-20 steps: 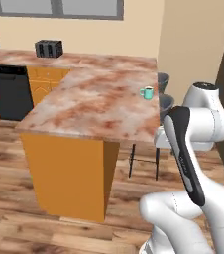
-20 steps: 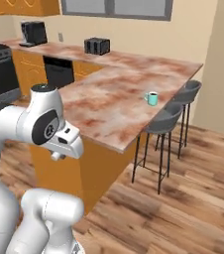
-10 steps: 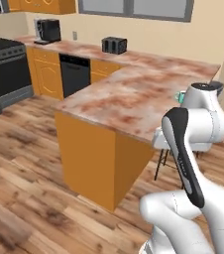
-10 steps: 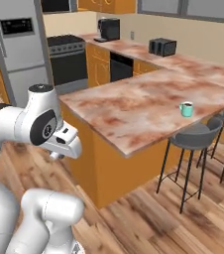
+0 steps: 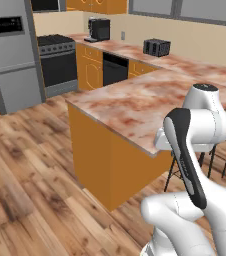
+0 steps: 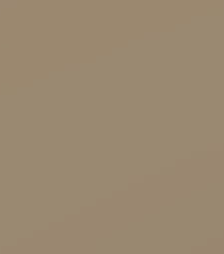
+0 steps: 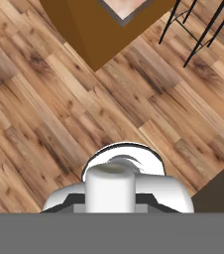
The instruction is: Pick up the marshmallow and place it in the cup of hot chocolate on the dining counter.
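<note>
Gripper state: the jaws are closed only partway. A white cylindrical object, likely the marshmallow, sits between them.

Location of parts: the dining counter, a marbled reddish-brown top on a plain orange base, stands directly ahead of the white arm. In the hand view the camera faces the wood floor, with one corner of the counter base and the black stool legs along the top edge. Where the cup of hot chocolate is cannot be told at this moment.

Handling, as a judgement: a marshmallow should be very light, soft and easily crushed, with a dry surface unlikely to slip. It is best held across its curved sides at mid-height with light pressure. It should be released low over the cup, since the liquid can splash and the cup may tip if knocked.
</note>
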